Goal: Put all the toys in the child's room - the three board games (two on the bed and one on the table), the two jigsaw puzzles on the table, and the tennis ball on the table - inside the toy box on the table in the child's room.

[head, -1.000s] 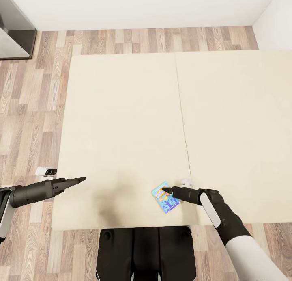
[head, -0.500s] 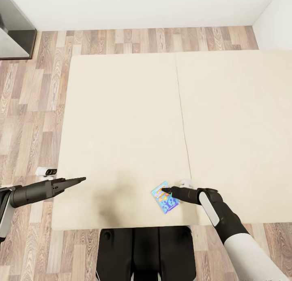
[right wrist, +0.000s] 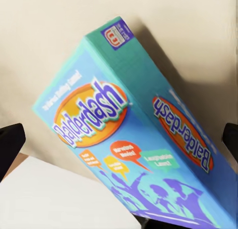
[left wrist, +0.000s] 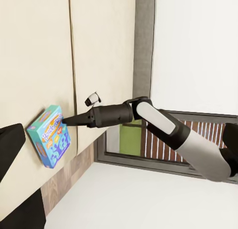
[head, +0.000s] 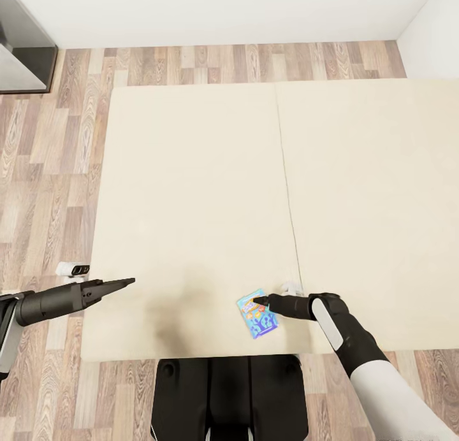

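Reaching over the near edge of the plain beige two-section bed (head: 191, 192), the right gripper (head: 260, 299) touches the light blue printed board game box (head: 257, 315), its black fingers (right wrist: 10, 142) spread wide on either side of it. The left gripper (head: 127, 280) hovers well apart, fingers wide open. Beyond lies wood-plank floor (head: 191, 62).

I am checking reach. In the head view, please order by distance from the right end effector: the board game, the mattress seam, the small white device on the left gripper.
From the right end effector:
1. Balderdash board game, at its tip, on the bed's near edge.
2. Mattress seam, just to its right.
3. Small white device, on the left gripper, far left.
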